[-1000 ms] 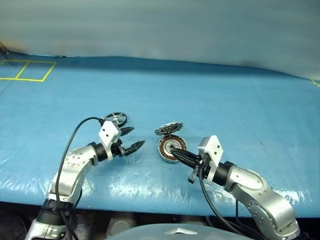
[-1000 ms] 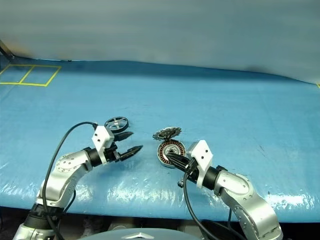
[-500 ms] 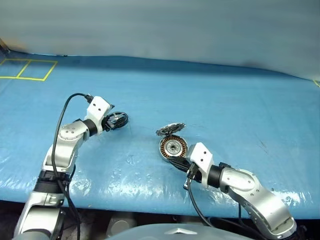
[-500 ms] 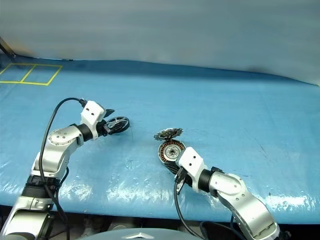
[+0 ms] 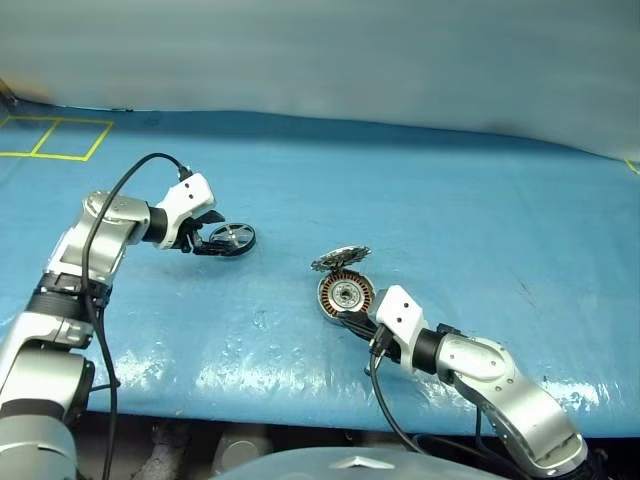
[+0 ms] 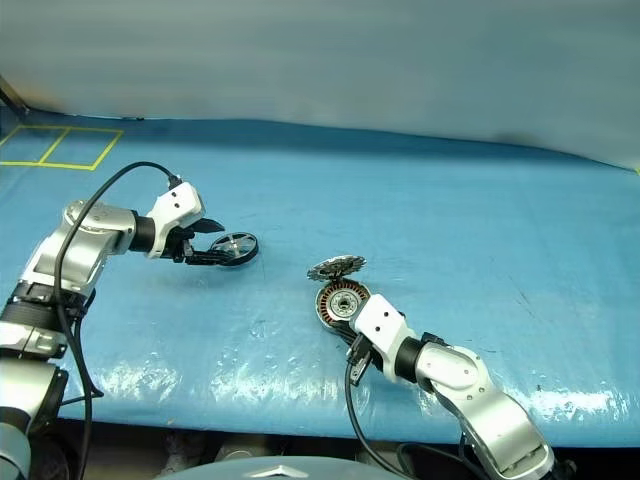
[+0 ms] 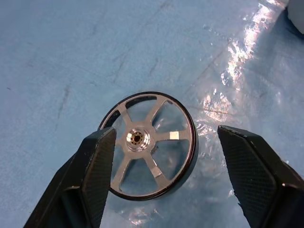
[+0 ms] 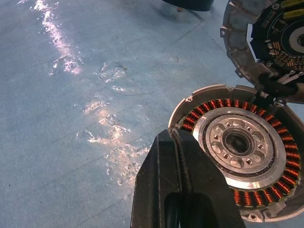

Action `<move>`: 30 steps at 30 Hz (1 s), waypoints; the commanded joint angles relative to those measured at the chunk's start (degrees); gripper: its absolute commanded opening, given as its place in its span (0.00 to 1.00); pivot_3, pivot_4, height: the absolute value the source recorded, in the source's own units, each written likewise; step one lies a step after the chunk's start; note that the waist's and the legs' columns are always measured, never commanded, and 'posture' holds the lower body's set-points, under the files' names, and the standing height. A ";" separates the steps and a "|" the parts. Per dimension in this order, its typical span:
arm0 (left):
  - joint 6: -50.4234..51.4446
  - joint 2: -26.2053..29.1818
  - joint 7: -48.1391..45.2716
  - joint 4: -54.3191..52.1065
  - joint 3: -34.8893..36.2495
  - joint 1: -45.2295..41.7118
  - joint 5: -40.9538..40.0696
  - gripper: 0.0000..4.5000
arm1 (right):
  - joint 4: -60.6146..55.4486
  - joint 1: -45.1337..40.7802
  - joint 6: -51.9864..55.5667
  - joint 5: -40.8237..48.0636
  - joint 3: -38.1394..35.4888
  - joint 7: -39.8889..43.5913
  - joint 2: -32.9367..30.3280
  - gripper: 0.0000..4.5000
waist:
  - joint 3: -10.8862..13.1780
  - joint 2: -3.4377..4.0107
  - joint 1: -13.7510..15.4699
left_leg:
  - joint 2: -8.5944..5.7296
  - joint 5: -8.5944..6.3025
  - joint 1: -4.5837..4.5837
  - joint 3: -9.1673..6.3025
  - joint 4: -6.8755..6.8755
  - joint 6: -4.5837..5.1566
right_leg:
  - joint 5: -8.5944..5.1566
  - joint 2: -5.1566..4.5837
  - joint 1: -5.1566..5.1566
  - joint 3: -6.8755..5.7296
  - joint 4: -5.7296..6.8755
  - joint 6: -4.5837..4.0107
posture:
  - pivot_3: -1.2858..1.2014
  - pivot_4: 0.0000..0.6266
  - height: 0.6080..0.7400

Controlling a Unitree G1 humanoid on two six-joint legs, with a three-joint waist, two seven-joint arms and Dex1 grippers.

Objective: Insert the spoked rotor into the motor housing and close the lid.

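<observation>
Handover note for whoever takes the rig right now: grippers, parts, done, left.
Left gripper: open, fingers either side of the spoked rotor, not closed on it. The rotor lies flat on the blue table cover, left of the housing.
Right gripper: shut, empty, fingers at the near edge of the motor housing.
Housing: windings face up, no rotor inside. Lid: open, tilted up at the housing's far edge.
Done: left gripper lined up on the rotor.
Left: grasp the rotor, seat it in the housing, close the lid.
</observation>
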 commanded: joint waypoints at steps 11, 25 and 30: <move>-23.43 -6.00 -3.82 23.35 -4.02 -12.93 10.94 0.81 | -2.04 3.77 -1.37 -2.57 -0.17 -4.45 2.48 0.01 | 0.03 -0.04 -0.13 | 0.00 -0.05 -0.21 -0.02 0.00 0.09 | 0.16 0.00 -0.16 0.01 -0.01 0.27 | 0.52 0.24 1.00; -27.37 -7.77 -5.25 25.96 -2.97 -13.25 13.19 0.81 | -1.80 6.70 -2.99 -5.07 0.59 -5.94 3.05 0.01 | 0.04 -0.07 -0.07 | 0.00 -0.05 -0.21 -0.03 0.27 0.09 | 0.22 0.01 -0.06 0.02 0.05 0.39 | 0.52 0.24 1.00; -27.47 -7.13 -5.04 25.43 -2.50 -12.86 13.78 0.81 | -0.49 5.96 -3.28 -5.85 0.76 -5.86 3.32 0.01 | 0.04 -0.07 -0.07 | 0.00 -0.05 -0.21 -0.03 0.27 0.10 | 0.22 0.00 -0.05 0.02 0.05 0.39 | 0.52 0.24 1.00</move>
